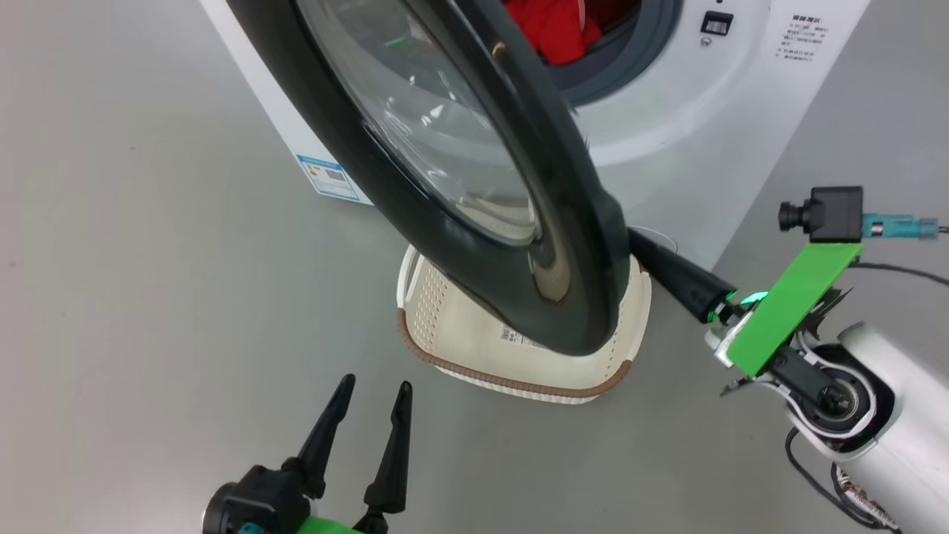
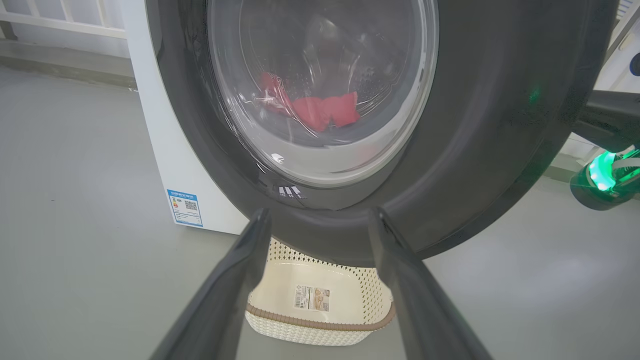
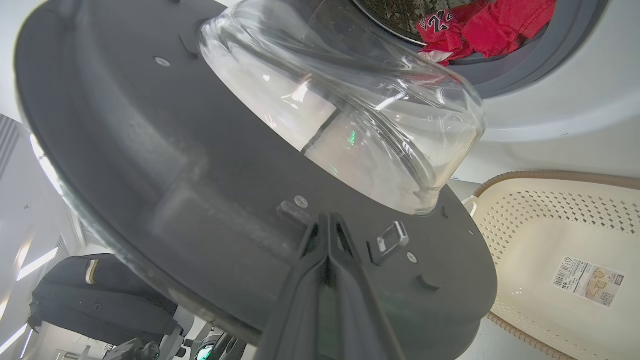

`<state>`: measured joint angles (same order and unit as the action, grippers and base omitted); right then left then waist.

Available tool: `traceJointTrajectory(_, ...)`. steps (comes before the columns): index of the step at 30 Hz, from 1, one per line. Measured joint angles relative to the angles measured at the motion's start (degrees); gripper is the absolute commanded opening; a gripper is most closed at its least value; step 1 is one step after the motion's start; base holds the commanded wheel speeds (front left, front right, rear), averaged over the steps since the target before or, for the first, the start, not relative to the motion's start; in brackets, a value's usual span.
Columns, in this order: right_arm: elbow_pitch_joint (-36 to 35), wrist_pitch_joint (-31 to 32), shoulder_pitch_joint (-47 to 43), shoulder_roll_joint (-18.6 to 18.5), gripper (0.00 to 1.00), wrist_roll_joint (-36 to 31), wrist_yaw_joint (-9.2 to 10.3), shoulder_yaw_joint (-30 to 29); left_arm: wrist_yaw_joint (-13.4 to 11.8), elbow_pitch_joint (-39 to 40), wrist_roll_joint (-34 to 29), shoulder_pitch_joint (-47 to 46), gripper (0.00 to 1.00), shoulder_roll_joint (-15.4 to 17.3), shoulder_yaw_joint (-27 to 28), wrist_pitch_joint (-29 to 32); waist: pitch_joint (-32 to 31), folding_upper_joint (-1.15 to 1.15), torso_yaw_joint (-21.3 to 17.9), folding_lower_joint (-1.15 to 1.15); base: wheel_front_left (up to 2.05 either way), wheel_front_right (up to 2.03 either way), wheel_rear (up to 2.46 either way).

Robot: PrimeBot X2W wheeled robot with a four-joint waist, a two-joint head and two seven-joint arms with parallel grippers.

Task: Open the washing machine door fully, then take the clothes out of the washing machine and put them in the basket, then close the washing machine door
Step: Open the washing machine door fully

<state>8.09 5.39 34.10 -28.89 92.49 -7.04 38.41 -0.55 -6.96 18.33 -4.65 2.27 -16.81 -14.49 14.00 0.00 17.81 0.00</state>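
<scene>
Red "22" clothes [image 3: 500,25] sat in the washing machine [image 1: 667,111], door [image 1: 578,252] partway open over the barcode-labelled basket [image 1: 519,387], right end effector [image 3: 327,220] pinched closed at the door's inner face, left end effector [image 1: 374,386] spread wide, both empty.

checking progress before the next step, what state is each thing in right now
washing machine door, partly open, swung out above the basket
washing machine, mouth uncovered, loaded
clothes, red, heaped inside the machine
basket, empty, below the door
left tool, open, empty
right tool, shut, tips at the door's inner face
</scene>
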Motion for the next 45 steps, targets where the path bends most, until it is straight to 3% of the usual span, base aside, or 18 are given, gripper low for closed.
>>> traceJointTrajectory(37, -2.13, 6.30, -3.69, 6.73, 0.00, -2.48, 0.01, 4.95, -1.05, -0.35, -0.01, 2.48, 1.00, 0.01, 0.01, 0.01, -5.01, 0.00, 10.54, 0.00, 0.00, 0.00, 0.00)
traceJointTrajectory(45, -1.45, 6.23, -3.61, 8.54, 0.00, -2.49, 0.01, 5.64, -2.72, -0.48, 0.00, 3.69, 1.00, 0.02, 1.71, 0.01, -5.66, 0.00, 12.44, 0.00, 0.00, 0.00, 0.00)
